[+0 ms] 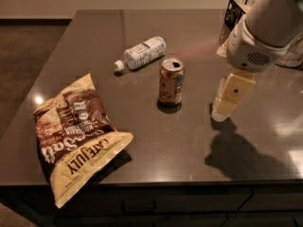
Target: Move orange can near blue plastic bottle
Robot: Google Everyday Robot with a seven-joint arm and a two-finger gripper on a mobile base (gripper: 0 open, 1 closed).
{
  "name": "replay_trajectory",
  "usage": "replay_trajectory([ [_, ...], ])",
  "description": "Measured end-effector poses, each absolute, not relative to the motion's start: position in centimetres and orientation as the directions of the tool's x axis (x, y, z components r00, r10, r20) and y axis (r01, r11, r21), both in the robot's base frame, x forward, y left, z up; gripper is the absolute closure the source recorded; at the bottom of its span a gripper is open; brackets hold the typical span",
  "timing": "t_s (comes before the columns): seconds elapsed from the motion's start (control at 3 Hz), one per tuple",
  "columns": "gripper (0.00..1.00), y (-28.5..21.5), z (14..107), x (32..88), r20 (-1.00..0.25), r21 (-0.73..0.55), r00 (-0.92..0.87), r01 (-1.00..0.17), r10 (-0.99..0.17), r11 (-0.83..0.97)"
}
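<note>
Reaching down from the upper right, the white arm holds its gripper (221,110) low over the table (189,145), right of the one upright orange can (171,82), apart from it; parted or closed, I cannot tell; one blue plastic bottle (142,52) lies near the can, behind-left; one snack bag (78,134) reads "Salt".
</note>
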State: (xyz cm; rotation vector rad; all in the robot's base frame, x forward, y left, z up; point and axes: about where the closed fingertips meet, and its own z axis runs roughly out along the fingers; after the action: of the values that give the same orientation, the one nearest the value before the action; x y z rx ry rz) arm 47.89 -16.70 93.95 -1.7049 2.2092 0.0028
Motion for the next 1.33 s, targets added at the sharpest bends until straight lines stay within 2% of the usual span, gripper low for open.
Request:
replay_trajectory([
  [1.33,0.0,-9.1,91.2,55.0,-0.469,-0.159,-0.208,-0.936,-0.859,0.314],
])
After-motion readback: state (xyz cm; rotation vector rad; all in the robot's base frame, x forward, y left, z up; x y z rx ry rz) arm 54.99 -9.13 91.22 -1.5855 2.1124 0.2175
